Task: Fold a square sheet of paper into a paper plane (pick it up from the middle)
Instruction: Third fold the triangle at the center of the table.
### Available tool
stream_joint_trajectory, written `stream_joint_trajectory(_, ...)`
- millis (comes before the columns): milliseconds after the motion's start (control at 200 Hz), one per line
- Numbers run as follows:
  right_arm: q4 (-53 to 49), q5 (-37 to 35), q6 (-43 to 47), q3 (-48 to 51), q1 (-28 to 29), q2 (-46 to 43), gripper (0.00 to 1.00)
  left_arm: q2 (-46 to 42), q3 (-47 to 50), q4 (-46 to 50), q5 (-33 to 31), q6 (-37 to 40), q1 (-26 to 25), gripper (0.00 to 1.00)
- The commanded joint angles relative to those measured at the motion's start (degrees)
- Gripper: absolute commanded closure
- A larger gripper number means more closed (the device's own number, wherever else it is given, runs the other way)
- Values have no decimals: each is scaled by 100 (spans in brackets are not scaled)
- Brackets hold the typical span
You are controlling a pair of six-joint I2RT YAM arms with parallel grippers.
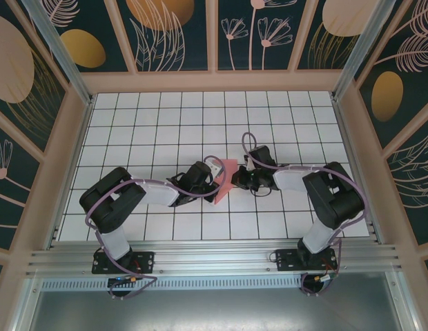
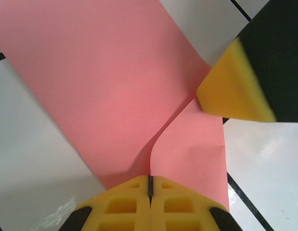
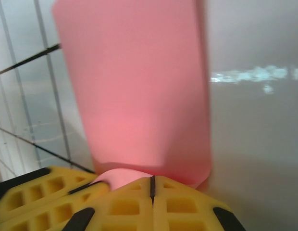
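Top external view: over the middle of the white gridded table (image 1: 166,124), the left arm (image 1: 114,200) bends at its elbow and reaches right, and the right arm (image 1: 331,193) reaches left. The left gripper (image 1: 215,181) and right gripper (image 1: 237,181) meet at the thin salmon-pink square sheet of paper (image 1: 226,172), partly folded between them. Left wrist view adds detail: yellow foam fingers (image 2: 125,207) pressed together, pinching a paper edge in their seam, with the right gripper's pad (image 2: 230,91) touching the crease. Right wrist view shows its fingers (image 3: 187,207) likewise closed on the curled sheet.
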State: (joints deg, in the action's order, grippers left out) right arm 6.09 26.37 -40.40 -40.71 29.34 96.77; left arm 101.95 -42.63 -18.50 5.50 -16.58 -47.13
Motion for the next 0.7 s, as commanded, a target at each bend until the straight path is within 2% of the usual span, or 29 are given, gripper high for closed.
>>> stream_joint_trajectory(0,-39,-262,131,89,-25,266,97,122,31,388,-108,102,35,100)
stream_joint_trajectory(120,-164,-345,135,56,-25,261,97,123,34,400,-115,102,36,100)
stream_joint_trajectory(395,-202,-213,177,-29,-102,-333,96,123,44,416,-99,135,41,100)
stream_joint_trajectory(696,-184,-306,226,1,-236,158,97,135,16,420,-71,134,38,100)
